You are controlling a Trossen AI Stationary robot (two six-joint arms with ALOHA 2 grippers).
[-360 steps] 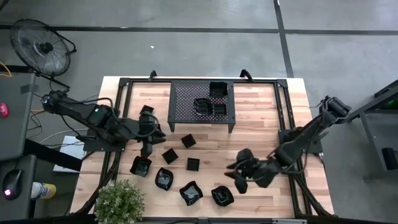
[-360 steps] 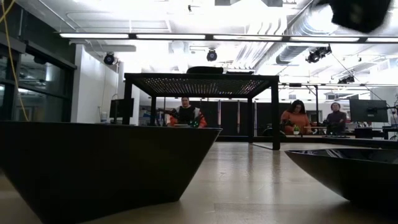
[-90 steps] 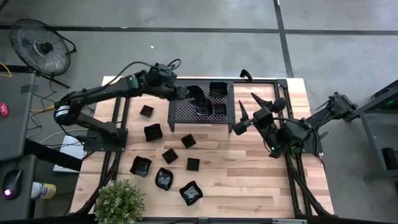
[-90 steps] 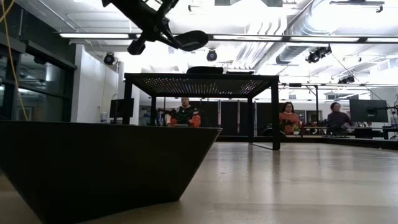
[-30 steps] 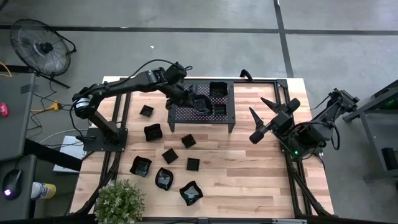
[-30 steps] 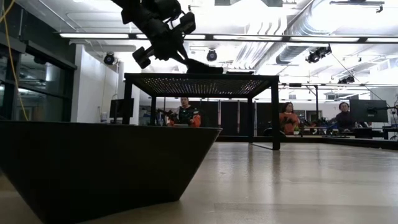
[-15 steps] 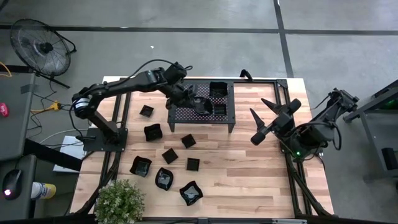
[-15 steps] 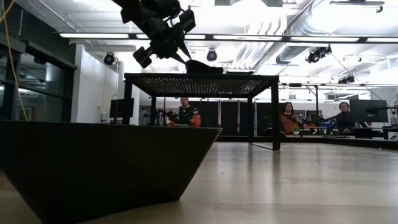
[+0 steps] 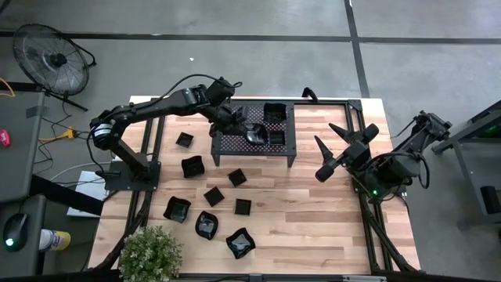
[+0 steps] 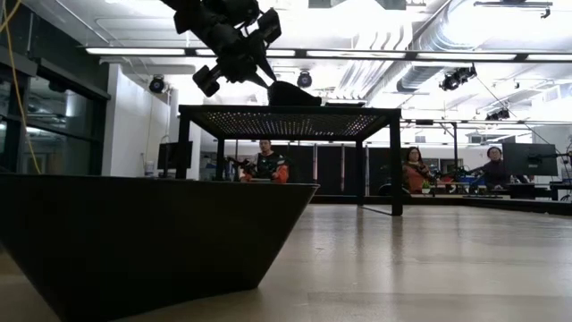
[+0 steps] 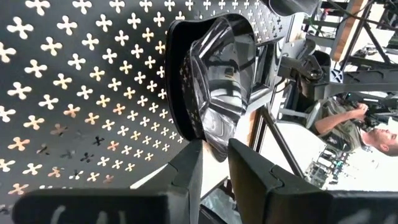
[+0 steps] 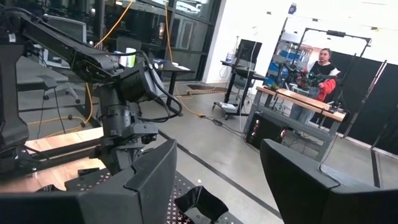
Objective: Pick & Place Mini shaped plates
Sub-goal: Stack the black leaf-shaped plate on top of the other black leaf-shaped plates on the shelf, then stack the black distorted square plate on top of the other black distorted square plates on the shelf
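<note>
1. Reaching over the perforated rack [image 9: 254, 125], the left claw [image 9: 241, 128] is above its top, and its fingers [image 11: 186, 168] are closed on the rim of one wavy plate [image 11: 217, 87].
2. This wavy plate [image 9: 254, 135] is on the rack top or just above it; I cannot tell if it touches the metal. In the low view it shows above the rack's top edge [image 10: 290, 93], just beside the claw [image 10: 259, 67].
3. More mini plates are on the rack: a square one [image 9: 274, 113] near the far edge and another [image 9: 275, 138] near the front edge.
4. The other mini plates lie on the wooden surface [image 9: 313, 219] in front of the rack and to its left, for example a wavy one [image 9: 239, 243] near the front edge and a square one [image 9: 185, 140].
5. The right claw [image 9: 334, 147] is raised to the right of the rack, well apart from the plates. Its fingers [image 12: 149, 180] are spread wide and hold nothing.
</note>
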